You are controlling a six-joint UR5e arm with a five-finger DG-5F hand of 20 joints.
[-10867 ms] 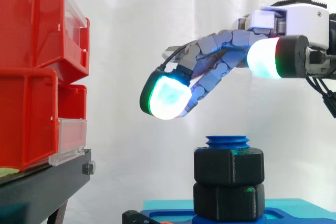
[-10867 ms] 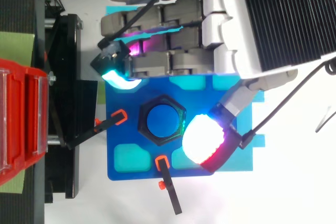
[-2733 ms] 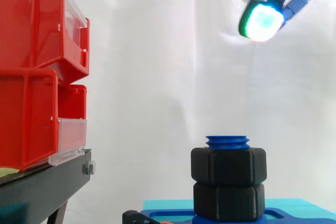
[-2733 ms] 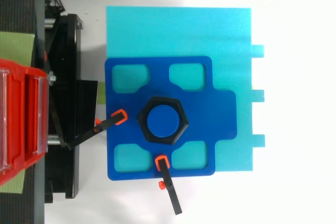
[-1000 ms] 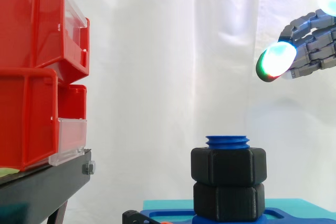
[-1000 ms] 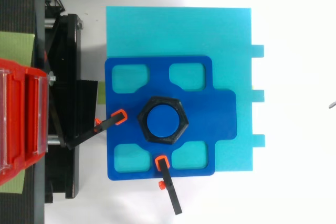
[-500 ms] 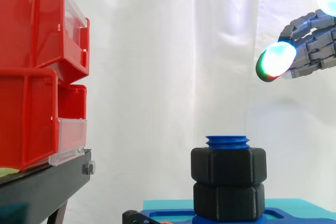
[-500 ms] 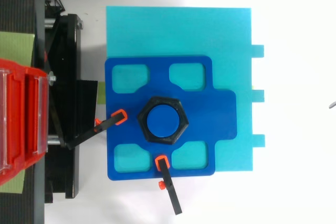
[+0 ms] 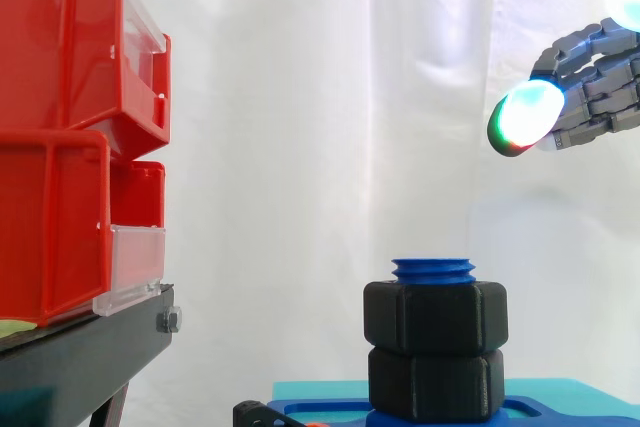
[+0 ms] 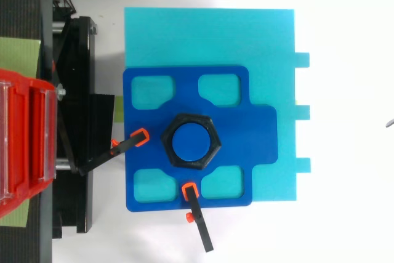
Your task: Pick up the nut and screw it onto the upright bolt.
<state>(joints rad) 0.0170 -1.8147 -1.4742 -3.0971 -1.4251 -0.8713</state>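
Up at the right edge of the side view, the hand (image 9: 588, 95) hangs high above and well apart from the work, its fingers loosely bent, one glowing fingertip (image 9: 527, 114) pointing left, and nothing in its hold. The black nut (image 9: 435, 316) already sits on the upright blue bolt (image 9: 433, 269), resting on a second black hex piece (image 9: 435, 384) beneath it, with a short ring of thread showing above its top face. From above, the nut rings the bolt evenly at the middle of the blue fixture plate (image 10: 246, 133), which lies on a cyan sheet (image 10: 209, 35) on the white tabletop (image 10: 345, 152). By my reading the screwing is done or nearly so, and the step in hand is the retreat. To do it well, the hand should go up and away without sweeping over the bolt, so that no finger nudges the nut. If more tightening is wanted, it should come down straight along the bolt's axis, set its pads on opposite flats, and turn without side load, keeping off the two orange-tipped clamps (image 10: 140, 135).
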